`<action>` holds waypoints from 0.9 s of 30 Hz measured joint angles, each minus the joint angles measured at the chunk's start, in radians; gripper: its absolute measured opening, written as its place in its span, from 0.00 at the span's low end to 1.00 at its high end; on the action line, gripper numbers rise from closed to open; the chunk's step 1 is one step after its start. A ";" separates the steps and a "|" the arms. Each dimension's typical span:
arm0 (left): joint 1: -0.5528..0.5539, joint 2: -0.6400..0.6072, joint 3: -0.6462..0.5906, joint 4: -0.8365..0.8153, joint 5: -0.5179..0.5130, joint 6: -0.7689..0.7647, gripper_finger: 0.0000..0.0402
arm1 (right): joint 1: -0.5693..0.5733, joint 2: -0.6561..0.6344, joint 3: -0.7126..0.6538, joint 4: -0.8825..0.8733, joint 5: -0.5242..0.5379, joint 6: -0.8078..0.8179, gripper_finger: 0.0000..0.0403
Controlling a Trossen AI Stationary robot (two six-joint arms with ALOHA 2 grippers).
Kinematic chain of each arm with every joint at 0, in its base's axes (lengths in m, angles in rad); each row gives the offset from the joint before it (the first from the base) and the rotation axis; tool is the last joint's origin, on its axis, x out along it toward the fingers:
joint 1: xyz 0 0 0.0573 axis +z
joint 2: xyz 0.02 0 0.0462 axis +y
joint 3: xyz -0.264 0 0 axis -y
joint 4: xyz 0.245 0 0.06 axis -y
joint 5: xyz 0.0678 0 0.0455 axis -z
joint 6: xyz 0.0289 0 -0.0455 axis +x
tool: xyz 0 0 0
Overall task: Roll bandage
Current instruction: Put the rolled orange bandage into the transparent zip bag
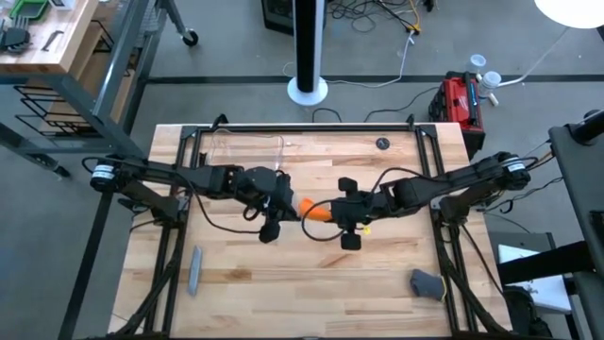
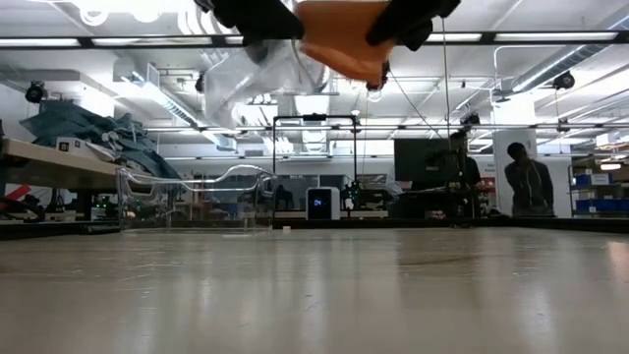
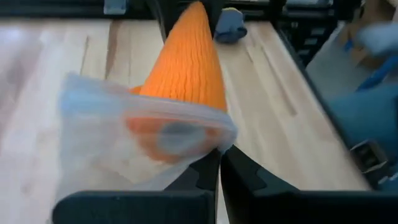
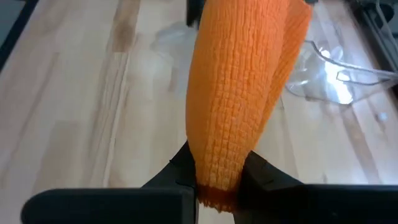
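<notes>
The orange bandage [image 1: 311, 210] hangs in the air over the middle of the table, stretched between my two grippers. My left gripper [image 3: 218, 163] is shut on the crinkled clear plastic wrap [image 3: 118, 143] that covers the bandage's left end. My right gripper [image 4: 219, 182] is shut on the bandage's other end. The low view shows the bandage [image 2: 344, 39] and the wrap [image 2: 246, 79] high above the tabletop. My left gripper pinches the lower edge of the clear wrap [image 3: 211, 144] between its two fingers, coming level from the table's left. The bandage's end [image 3: 168, 134] shows orange through the wrap; whether the fingers also have cloth I cannot tell. All of it is clear of the table. My right gripper pinches the bandage's right end [image 4: 217, 168] between its two fingers, coming level from the table's right and lying along the strip. A short frayed edge sticks out behind the fingers. The bandage runs on from the fingers as a gathered band, lifted clear of the table.
A grey bar [image 1: 195, 269] lies near the front left and a grey lump [image 1: 427, 283] near the front right. A clear plastic piece [image 1: 250, 151] sits at the far left, with a small dark disc [image 1: 381, 144] at the far right. Black frame rails run along both sides.
</notes>
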 joint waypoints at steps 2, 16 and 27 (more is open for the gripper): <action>-0.003 0.000 0.000 0.000 -0.012 0.097 0.00 | 0.000 0.000 0.016 -0.010 -0.025 0.003 0.10; -0.048 0.002 -0.002 0.055 -0.147 0.535 0.00 | -0.004 -0.003 0.022 -0.004 -0.067 0.262 0.10; -0.098 0.001 0.003 0.143 -0.165 0.680 0.00 | -0.030 0.107 0.078 0.020 -0.042 0.349 0.10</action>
